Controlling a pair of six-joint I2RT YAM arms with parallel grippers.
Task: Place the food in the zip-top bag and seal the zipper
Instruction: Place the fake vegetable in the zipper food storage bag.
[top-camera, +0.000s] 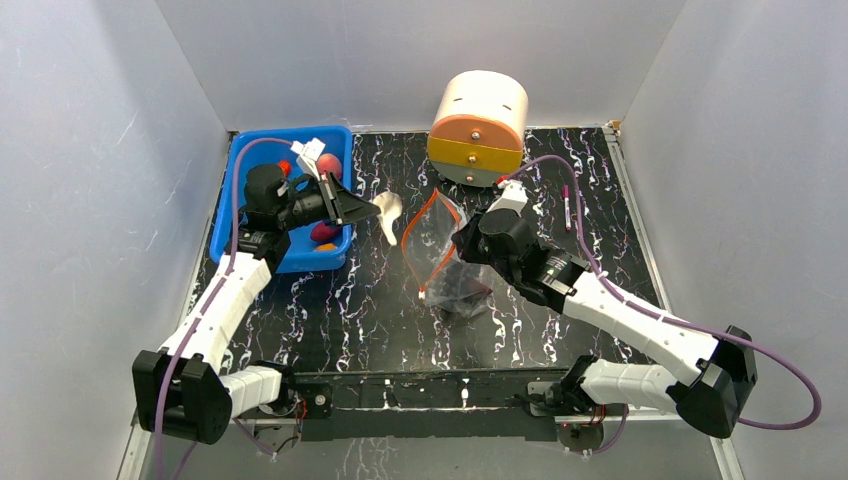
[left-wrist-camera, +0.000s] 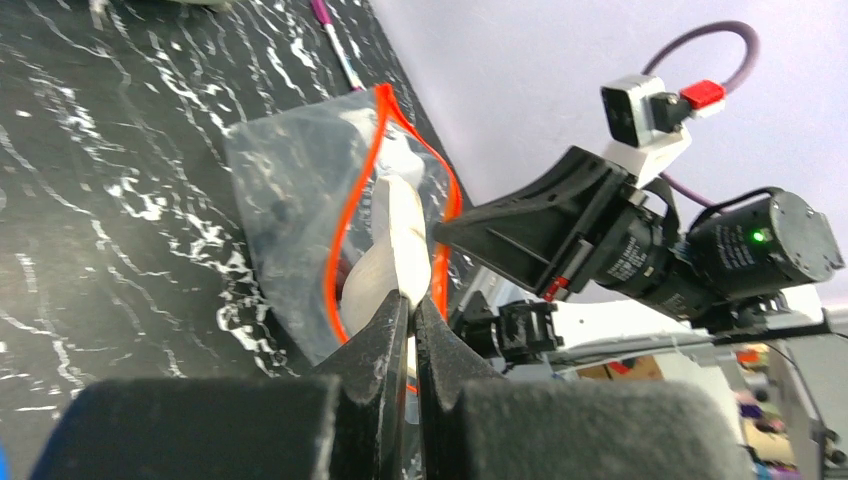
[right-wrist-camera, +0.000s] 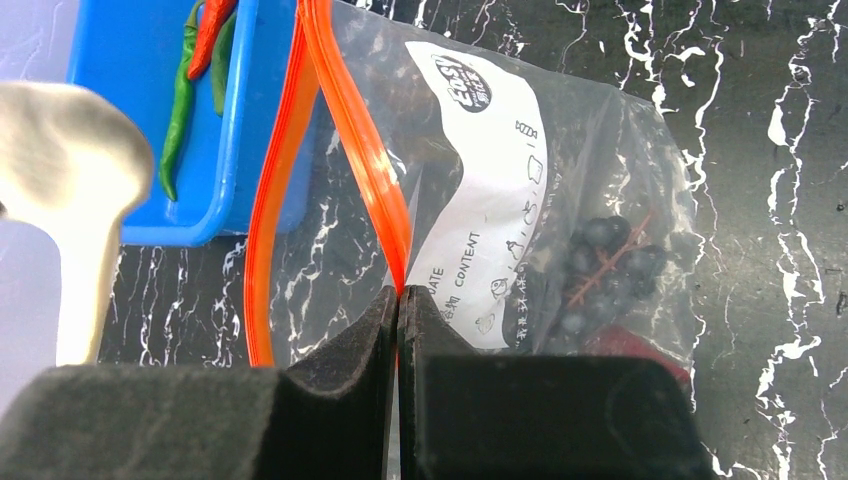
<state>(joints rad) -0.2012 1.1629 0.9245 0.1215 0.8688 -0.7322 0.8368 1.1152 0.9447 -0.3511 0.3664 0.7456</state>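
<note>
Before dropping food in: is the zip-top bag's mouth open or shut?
Open: the zipper strips bow apart in a loop, one pinched by the right gripper.

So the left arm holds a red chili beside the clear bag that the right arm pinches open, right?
Not a chili: the left gripper holds a cream-white piece, as the left wrist view shows. The red chili lies in the blue bin. The rest stands.
</note>
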